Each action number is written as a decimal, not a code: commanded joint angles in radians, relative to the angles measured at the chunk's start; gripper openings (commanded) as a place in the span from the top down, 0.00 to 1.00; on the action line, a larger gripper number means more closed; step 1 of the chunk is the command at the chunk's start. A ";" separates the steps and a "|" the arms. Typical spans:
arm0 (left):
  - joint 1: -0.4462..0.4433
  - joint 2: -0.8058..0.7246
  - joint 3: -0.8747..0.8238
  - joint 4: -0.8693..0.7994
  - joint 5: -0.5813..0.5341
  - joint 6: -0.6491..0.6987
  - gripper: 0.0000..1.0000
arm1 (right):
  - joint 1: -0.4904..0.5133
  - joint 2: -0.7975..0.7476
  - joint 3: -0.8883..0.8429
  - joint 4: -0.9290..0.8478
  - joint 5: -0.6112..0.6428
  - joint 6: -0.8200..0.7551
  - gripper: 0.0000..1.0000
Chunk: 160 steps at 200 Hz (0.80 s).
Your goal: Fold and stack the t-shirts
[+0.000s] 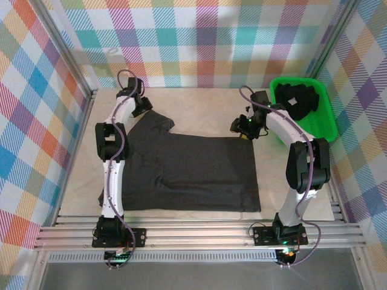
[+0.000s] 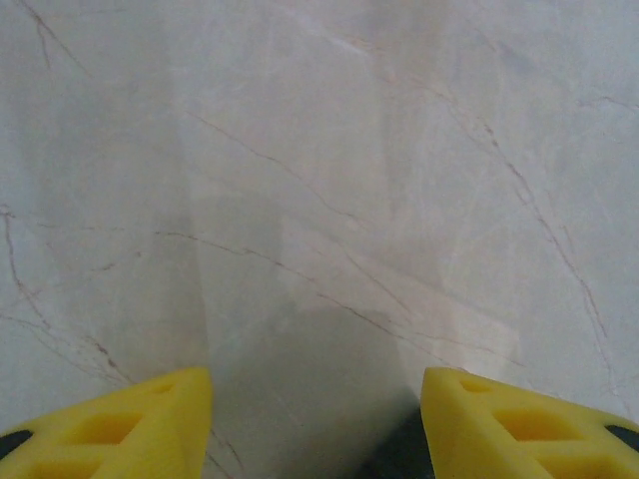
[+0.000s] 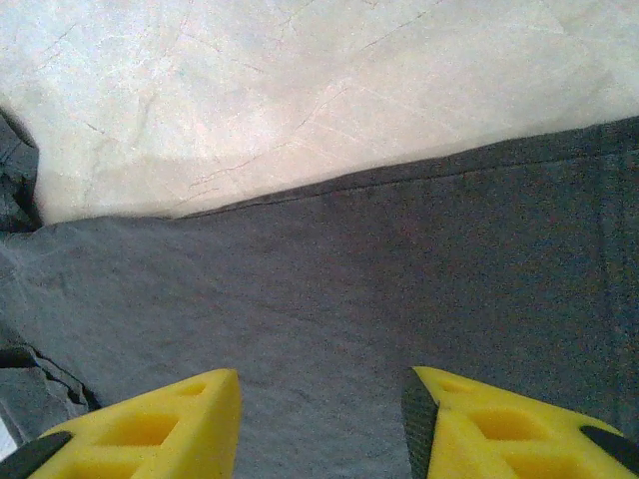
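On the pale, veined worktop [image 1: 205, 103], seen from above, one dark t-shirt [image 1: 193, 175] lies spread flat in the middle, its hem to the right and its sleeves to the left. The left arm [image 1: 112, 163] reaches across the shirt's left side and hides part of the sleeves and collar. The left jaws sit at the far left, just past the far sleeve. In the left wrist view, their yellow fingers [image 2: 120, 429] stand apart and released, with bare worktop [image 2: 319, 200] between them. A dark sliver by the right-hand finger is cut off at the bottom edge and too small to make out.

The right jaws hover at the shirt's far right corner. In the right wrist view, their yellow fingers [image 3: 499, 424] are spread and hold nothing. The charcoal cloth [image 3: 399, 279] lies flat beneath them, its edge running across bare worktop [image 3: 250, 80]. Crumpled dark material at the left edge of that view is cut off.

At the far right, a bright green bin [image 1: 326, 121] holds more dark shirts [image 1: 299, 99] in a heap, their number unclear.
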 commanded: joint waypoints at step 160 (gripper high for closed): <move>-0.082 -0.004 0.159 -0.330 -0.137 -0.022 1.00 | 0.009 0.185 0.137 -0.172 0.414 0.116 0.58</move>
